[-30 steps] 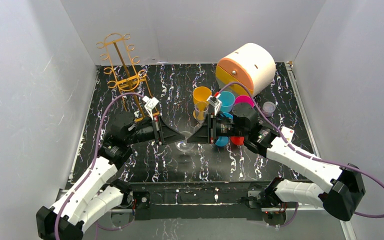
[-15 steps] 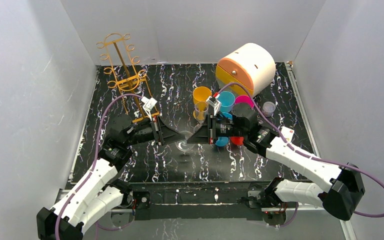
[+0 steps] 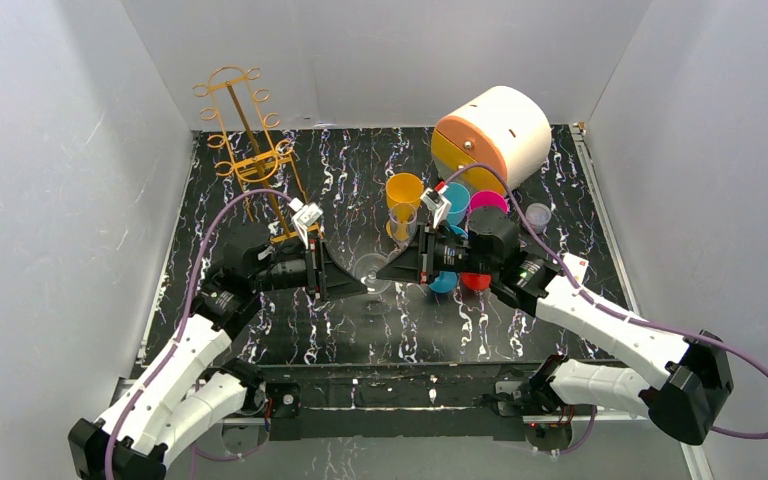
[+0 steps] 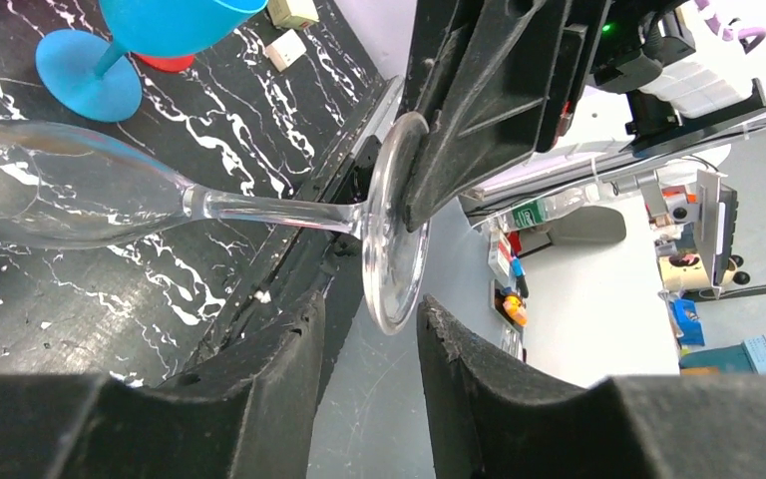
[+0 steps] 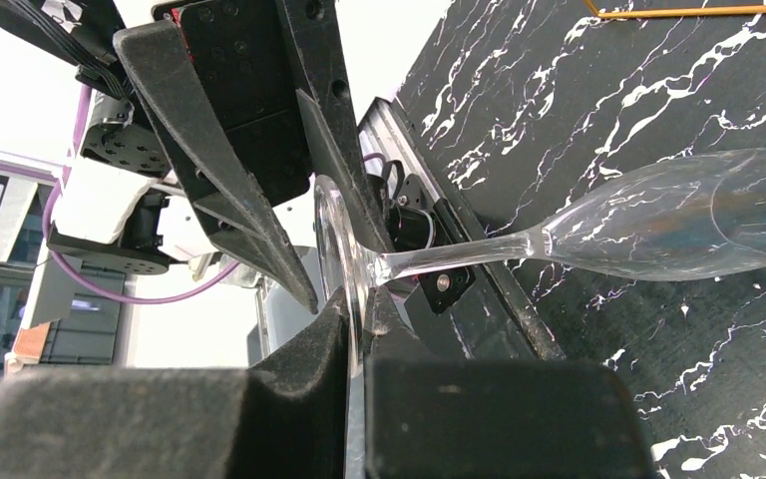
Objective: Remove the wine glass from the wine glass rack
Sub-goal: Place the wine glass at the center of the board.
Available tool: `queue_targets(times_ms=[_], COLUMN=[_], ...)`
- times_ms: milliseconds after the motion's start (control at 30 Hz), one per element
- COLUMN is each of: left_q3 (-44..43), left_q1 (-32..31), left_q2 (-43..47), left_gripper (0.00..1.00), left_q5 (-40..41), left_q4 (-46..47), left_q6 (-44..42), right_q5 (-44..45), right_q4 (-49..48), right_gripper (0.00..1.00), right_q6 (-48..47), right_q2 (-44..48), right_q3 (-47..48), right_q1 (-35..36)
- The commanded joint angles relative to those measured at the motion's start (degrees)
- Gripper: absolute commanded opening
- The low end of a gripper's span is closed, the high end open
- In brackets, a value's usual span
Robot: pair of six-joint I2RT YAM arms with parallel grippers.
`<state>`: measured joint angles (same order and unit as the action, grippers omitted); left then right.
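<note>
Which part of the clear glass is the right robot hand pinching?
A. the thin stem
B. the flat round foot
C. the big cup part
B: the right gripper is shut on the wine glass at its round foot; stem and bowl stick out free.

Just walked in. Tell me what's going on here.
The two arms meet in the middle with a clear wine glass hanging upside down between them. The right gripper is clamped on the rim of the glass's foot. The left gripper is open and straddles the same foot without gripping it. The glass is off the wine glass rack, which stands at the back left.
</note>
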<state>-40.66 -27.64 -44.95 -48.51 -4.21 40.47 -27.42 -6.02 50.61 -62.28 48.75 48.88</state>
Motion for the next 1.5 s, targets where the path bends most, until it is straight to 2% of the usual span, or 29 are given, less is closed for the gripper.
queue_targets(times_ms=[0, 233, 300, 367, 433, 533, 600, 733, 800, 900, 967, 1067, 1167, 1300, 1467], left_q3=[-2.7, -3.1, -3.0, -2.8, -2.8, -3.2, -3.4, -3.2, -3.1, -2.9, -2.5, -1.8, -0.9, 0.1, 1.3], left_q1=[-0.4, -0.5, -0.5, -0.6, -1.0, -1.6, -2.0, -2.6, -3.1, -3.4, -3.5, -3.9, -3.9, -4.0, -4.0], left_q2=[-0.4, -0.7, -1.3, -2.3, -3.1, -3.2, -3.2, -3.6, -3.8, -3.6, -3.0, -0.5, 3.3, 6.0, 7.4], left_gripper=[0.37, 0.39, 0.21, 0.11, 0.06, 0.15, 0.16, 0.11, 0.00, 0.00, 0.00, 0.00, 0.00, 0.00, 0.00], left_q5=[0.3, 3.0, 2.0, 0.4, -1.1, -0.8, -0.4, -0.7, -0.9, -0.7, 0.1, 1.0, 2.3, 2.7, -0.1], left_q4=[-2.3, -0.4, 0.2, 0.3, 0.3, 0.4, 0.7, 0.8, 0.9, 0.9, 0.9, 0.9, 0.8, 0.8, 0.7], left_q6=[-1.9, -0.3, 0.0, 0.0, -0.3, -0.6, -0.6, -0.9, -1.3, -1.8, -2.2, -4.1, -6.7, -8.4, -12.8], right_q5=[-1.3, -3.4, -3.8, -4.2, -4.2, -4.8, -5.5, -6.3, -6.4, -6.4, -6.0, -5.0, -3.4, 0.0, 8.2], right_q4=[-3.4, -3.6, -3.6, -3.7, -4.0, -3.9, -3.9, -4.2, -4.3, -4.3, -4.1, -3.1, -0.6, 3.0, 8.7], right_gripper=[0.01, 0.01, 0.01, 0.01, 0.01, 0.01, 0.01, 0.01, 0.01, 0.01, 0.11, 0.37, 0.52, 0.61, 0.66], right_q6=[-1.0, -1.1, -1.2, -1.2, -1.4, -1.8, -1.9, -1.7, -1.7, -1.7, -1.7, -2.1, -3.3, -6.1, -10.2], right_q2=[0.3, -0.6, -0.7, -0.6, -0.4, -0.5, -0.9, -1.4, -1.5, -1.3, -1.0, -0.4, 0.5, 2.1, 4.6], right_q3=[1.1, 1.3, 1.4, 1.4, 1.4, 1.6, 1.7, 1.5, 1.4, 1.4, 1.4, 1.8, 3.0, 4.8, 7.4], right_q1=[0.2, 0.2, 0.3, 0.2, 0.2, 0.2, 0.2, 0.2, 0.2, 0.2, 0.2, 0.2, 0.2, 0.2, 0.2])
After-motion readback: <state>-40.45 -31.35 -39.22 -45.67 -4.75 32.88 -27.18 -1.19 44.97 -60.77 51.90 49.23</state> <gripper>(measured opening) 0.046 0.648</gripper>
